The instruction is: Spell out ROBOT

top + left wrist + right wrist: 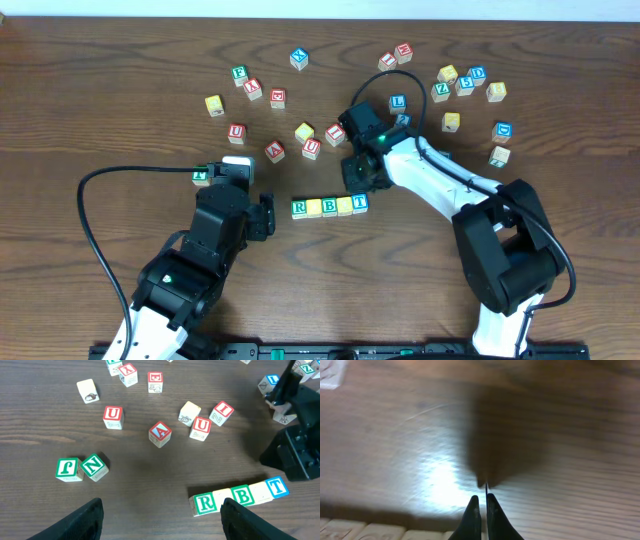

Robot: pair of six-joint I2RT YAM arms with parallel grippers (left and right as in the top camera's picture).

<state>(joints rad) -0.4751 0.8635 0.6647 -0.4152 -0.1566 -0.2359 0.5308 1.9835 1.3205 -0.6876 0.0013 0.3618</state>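
the right wrist view is blurred throughout. the right gripper (483,510) is cut off by the bottom edge, and so are the pale cubes (360,532) at the lower left, their lettering unreadable. a cube corner (329,372) is clipped at the top left. in the overhead view a green cube (201,176) is half covered by the left arm. the two yellow-faced cubes (314,207) are too small to read. the left gripper (162,515) shows only two dark fingers (87,521), cut by the bottom edge.
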